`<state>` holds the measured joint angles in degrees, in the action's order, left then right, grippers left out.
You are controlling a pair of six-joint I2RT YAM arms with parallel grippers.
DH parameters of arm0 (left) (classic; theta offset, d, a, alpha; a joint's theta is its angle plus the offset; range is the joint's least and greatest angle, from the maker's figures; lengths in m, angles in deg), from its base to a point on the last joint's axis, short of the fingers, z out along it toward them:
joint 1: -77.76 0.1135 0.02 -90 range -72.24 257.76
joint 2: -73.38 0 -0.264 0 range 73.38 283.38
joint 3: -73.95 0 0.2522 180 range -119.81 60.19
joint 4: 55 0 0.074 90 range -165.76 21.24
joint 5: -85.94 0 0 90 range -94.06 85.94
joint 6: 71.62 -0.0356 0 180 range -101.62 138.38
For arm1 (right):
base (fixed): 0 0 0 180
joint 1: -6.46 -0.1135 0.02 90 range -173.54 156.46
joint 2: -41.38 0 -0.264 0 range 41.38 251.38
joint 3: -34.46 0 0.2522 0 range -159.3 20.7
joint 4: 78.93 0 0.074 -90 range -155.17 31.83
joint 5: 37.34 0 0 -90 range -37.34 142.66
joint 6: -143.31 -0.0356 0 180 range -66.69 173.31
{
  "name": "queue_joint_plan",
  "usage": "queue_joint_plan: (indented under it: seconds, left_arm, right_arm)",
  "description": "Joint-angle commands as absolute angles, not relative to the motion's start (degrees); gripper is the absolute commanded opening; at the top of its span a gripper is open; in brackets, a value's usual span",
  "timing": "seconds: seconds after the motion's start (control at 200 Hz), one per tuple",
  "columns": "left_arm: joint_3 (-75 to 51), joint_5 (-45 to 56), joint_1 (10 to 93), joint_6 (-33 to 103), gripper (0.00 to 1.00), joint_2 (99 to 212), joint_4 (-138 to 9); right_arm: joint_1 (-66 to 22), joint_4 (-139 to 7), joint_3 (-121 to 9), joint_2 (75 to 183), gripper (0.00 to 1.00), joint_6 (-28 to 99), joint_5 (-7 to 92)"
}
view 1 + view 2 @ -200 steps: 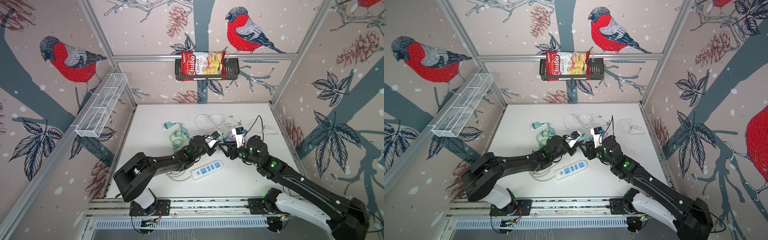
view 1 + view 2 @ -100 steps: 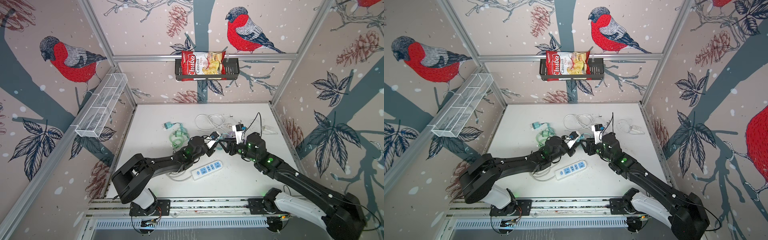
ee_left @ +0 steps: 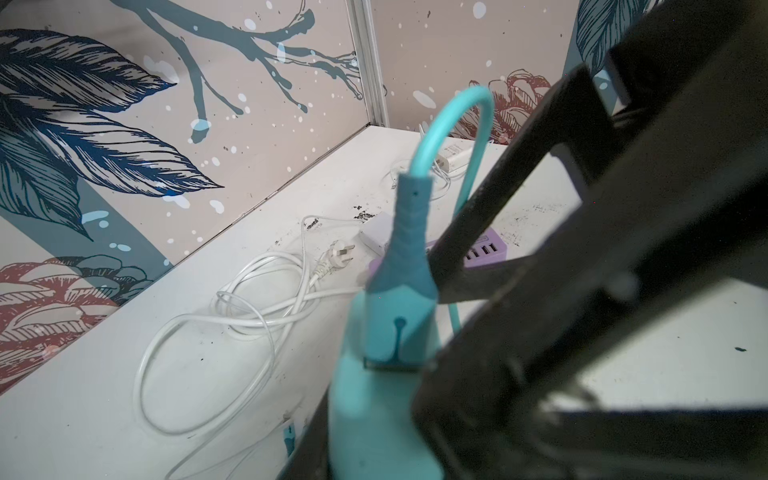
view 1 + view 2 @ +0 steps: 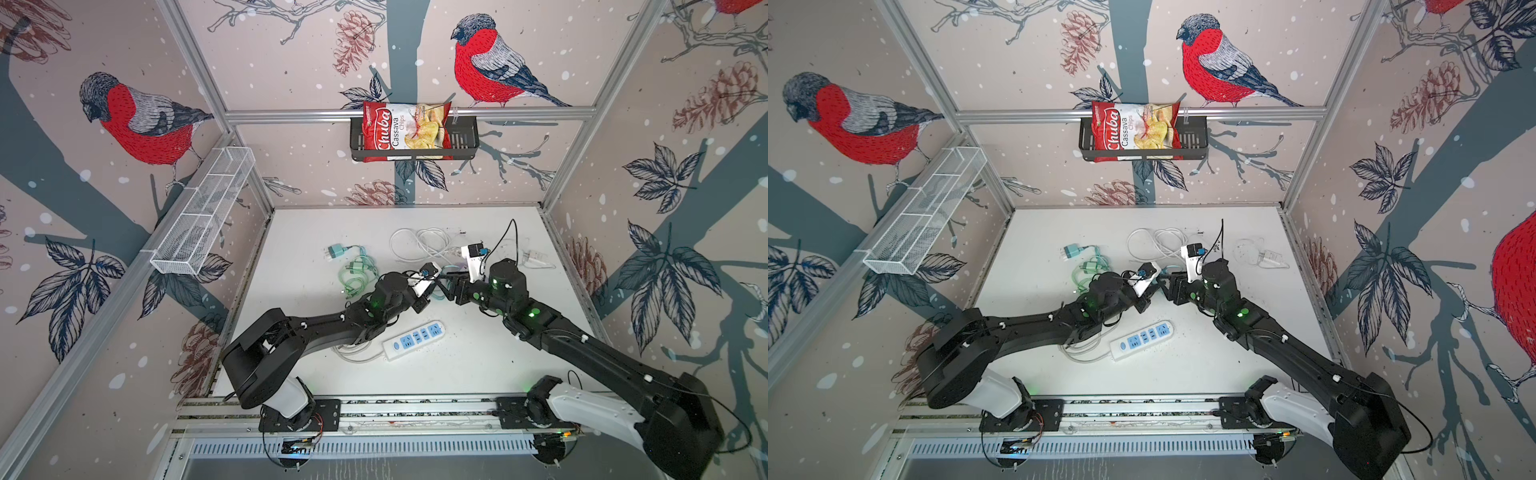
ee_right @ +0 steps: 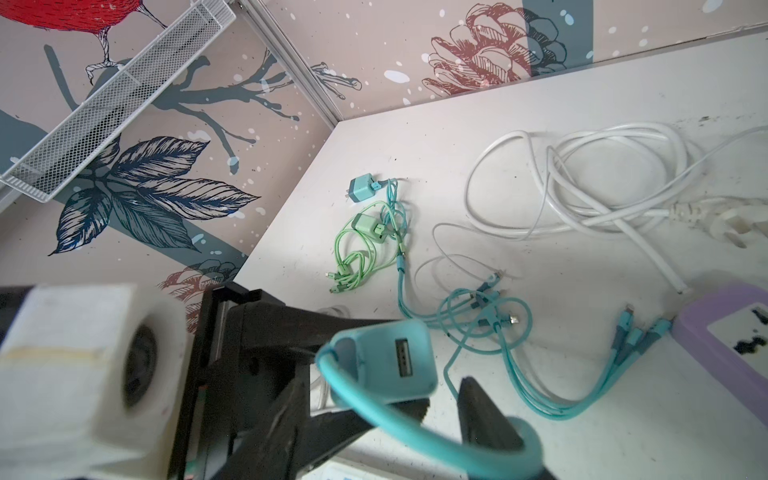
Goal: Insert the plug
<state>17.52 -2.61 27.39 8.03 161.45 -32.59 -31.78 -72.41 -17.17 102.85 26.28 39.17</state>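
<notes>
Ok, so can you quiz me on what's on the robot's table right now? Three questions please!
1. True or false: the sockets on the white power strip are all empty.
2. What is the left gripper holding? A) a teal charger B) a spoon C) a toy car
3. Fill the gap: the chips bag sits in a black ____ on the back wall.
Key: 1 true; 2 A; 3 basket.

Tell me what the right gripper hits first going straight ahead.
Likely the teal charger block in the left gripper, directly ahead of the right gripper; its looped cable might touch first.
</notes>
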Motion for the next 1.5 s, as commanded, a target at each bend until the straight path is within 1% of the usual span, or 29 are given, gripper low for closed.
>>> queue_joint_plan:
  seconds: [0.0,0.12,0.23,0.695,0.85,0.905,0.99,1.035,1.111,1.171,1.241,1.301,1.371,1.426,1.496]
  left_arm:
    - [17.3,-1.7,27.4,8.9,0.15,161.3,-32.2]
    - [17.4,-1.6,27.4,8.9,0.15,161.2,-32.1]
    - [17.5,-1.8,27.4,8.9,0.15,161.2,-32.4]
    - [17.6,-1.4,27.4,8.8,0.15,161.2,-33.0]
    - [17.7,-0.9,27.4,8.9,0.15,161.1,-32.7]
    - [17.7,-0.5,27.4,9.2,0.16,161.0,-32.4]
    - [17.7,0.3,27.4,9.4,0.17,160.8,-32.5]
    - [17.6,0.9,27.4,9.5,0.18,160.8,-32.4]
    - [17.7,1.6,27.5,9.8,0.21,160.8,-32.2]
    - [17.7,2.1,27.4,9.9,0.25,160.8,-31.9]
    - [18.1,1.7,27.4,10.1,0.32,160.7,-31.4]
    - [18.1,1.4,27.5,10.2,0.35,160.6,-31.2]
    - [18.3,1.4,27.4,10.1,0.43,160.3,-31.1]
    - [18.6,1.9,27.4,9.9,0.45,160.1,-30.6]
    - [19.1,1.3,27.4,10.0,0.53,159.8,-29.9]
  right_arm:
    - [-31.9,-74.7,-17.9,104.0,0.58,26.9,37.2]
    - [-31.9,-76.2,-17.2,104.3,0.58,26.8,36.5]
    - [-32.0,-76.3,-17.4,104.3,0.55,27.2,36.6]
    - [-32.2,-79.4,-16.8,106.9,0.54,28.1,35.3]
    - [-32.2,-79.7,-17.0,107.3,0.51,28.8,34.9]
    - [-32.2,-80.5,-16.7,107.4,0.48,28.8,34.3]
    - [-32.2,-80.7,-16.7,107.6,0.39,29.2,33.9]
    - [-32.3,-81.4,-16.4,107.5,0.36,29.5,33.3]
    - [-32.3,-82.7,-15.7,107.0,0.3,29.6,32.5]
    - [-32.3,-82.6,-15.8,106.6,0.27,29.7,32.6]
    - [-32.3,-82.2,-15.7,106.1,0.24,29.8,32.9]
    - [-32.3,-81.9,-15.7,105.7,0.23,29.8,33.8]
    - [-32.2,-81.4,-15.8,105.3,0.22,29.8,34.0]
    - [-32.2,-81.5,-15.8,105.2,0.22,29.8,34.2]
    - [-32.2,-81.4,-15.9,105.3,0.22,29.8,34.3]
